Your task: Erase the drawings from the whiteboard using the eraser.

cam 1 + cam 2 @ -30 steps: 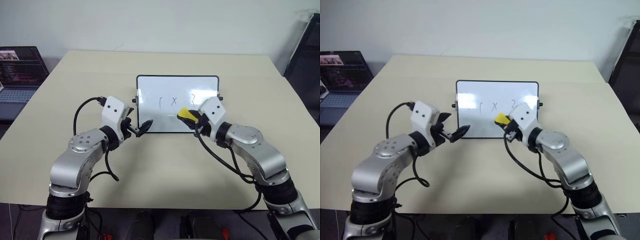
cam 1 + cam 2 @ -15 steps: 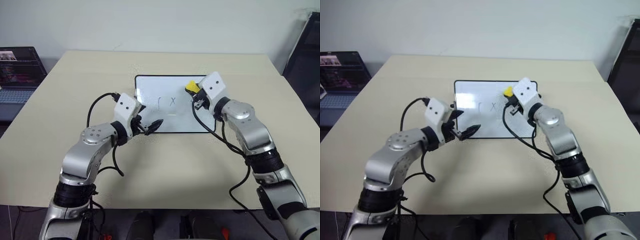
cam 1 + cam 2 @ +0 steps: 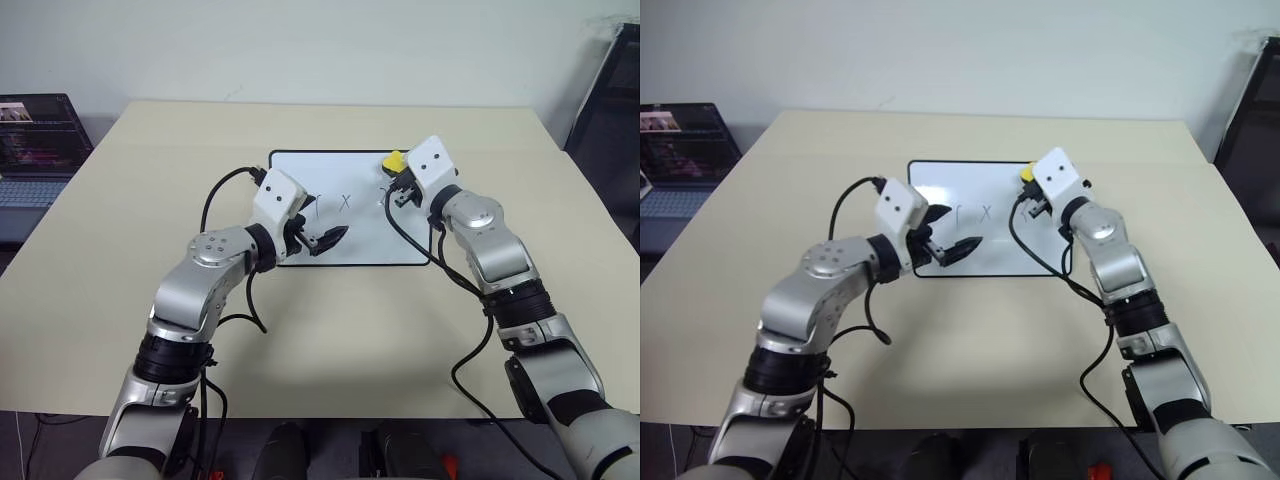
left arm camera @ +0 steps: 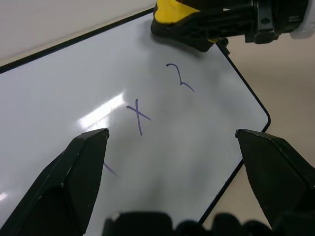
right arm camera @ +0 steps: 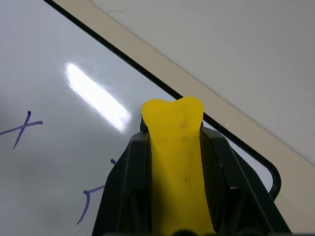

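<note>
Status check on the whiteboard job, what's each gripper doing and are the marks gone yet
Right gripper shut on eraser, over whiteboard far corner. Left gripper open above board. Drawings not erased. Nothing in the way.

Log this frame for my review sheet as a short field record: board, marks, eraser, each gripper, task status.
board: small glossy white whiteboard with thin black frame, flat on the beige table
marks: thin dark marker drawings, three in a row, all unerased
eraser: bright yellow eraser block, over the board's far right corner
right gripper: jaws shut on the eraser
left gripper: jaws open, empty, above the board's near edge
status: wiping not yet visible
</note>
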Robot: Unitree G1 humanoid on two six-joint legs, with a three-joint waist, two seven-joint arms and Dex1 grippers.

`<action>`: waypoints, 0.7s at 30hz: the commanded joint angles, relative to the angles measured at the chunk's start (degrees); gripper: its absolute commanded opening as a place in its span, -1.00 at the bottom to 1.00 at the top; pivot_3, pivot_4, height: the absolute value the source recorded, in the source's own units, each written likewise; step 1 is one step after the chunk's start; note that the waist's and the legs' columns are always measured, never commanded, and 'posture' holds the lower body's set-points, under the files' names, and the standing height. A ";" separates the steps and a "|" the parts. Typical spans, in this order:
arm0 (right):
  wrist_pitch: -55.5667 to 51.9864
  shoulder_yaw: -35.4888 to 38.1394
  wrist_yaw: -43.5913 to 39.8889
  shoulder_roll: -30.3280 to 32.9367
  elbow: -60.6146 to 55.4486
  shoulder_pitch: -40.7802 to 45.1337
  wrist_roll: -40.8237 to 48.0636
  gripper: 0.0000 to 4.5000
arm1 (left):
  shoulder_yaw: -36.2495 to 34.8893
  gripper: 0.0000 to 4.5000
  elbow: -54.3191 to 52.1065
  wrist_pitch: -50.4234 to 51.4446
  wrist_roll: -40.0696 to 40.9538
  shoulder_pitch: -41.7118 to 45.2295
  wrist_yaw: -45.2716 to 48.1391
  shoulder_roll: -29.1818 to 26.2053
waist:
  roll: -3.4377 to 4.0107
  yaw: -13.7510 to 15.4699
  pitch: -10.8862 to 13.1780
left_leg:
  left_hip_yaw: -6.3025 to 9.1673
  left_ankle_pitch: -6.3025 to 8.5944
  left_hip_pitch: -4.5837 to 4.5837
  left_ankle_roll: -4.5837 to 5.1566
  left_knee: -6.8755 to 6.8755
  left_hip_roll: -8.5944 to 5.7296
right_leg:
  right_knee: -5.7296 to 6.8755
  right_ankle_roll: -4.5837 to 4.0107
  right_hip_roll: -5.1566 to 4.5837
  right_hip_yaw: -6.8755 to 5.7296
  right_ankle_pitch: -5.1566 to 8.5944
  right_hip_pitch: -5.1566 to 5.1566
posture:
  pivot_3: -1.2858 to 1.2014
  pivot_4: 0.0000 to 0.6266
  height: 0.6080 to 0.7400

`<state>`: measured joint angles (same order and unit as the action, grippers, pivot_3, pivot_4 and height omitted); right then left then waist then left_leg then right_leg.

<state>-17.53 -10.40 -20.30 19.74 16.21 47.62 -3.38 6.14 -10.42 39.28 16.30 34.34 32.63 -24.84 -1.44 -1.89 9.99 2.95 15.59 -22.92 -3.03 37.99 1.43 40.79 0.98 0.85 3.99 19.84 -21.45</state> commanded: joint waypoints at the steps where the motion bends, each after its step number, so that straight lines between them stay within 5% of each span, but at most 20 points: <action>1: 1.17 -0.33 -1.40 -0.31 -1.14 -1.76 -0.69 -0.56 | 0.59 1.00 -0.19 -1.52 -0.95 1.30 -0.54 0.98 | 0.00 -0.03 0.00 | -0.01 0.00 0.00 0.00 0.00 0.00 | 0.00 0.00 0.00 0.01 0.00 -0.01 | 0.03 -0.52 1.00; 14: -3.78 -5.87 -10.73 2.79 -7.21 -8.58 -4.01 -0.56 | 0.02 1.00 -2.07 0.08 -1.13 0.11 -0.50 0.19 | 0.00 -0.35 -0.01 | 0.02 0.00 0.10 0.00 0.09 0.00 | 0.09 0.00 0.01 0.01 0.00 0.09 | 0.03 -0.52 1.00; 21: 0.49 -3.21 -5.00 1.94 -4.98 -6.09 -6.48 -0.56 | -0.66 1.00 -1.68 -0.17 -1.03 -1.13 -0.54 -0.41 | 0.00 -0.48 0.00 | 0.03 -0.01 0.12 0.00 0.12 0.00 | 0.12 0.00 0.01 0.00 0.00 0.10 | 0.03 -0.52 1.00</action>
<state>-17.59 -15.87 -28.04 21.63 10.08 39.73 -8.42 6.73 -10.46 39.63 15.29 33.06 32.06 -24.89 -1.44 -2.37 9.99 2.98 15.58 -22.81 -3.04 38.12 1.43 40.92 0.98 0.86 3.99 19.84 -21.36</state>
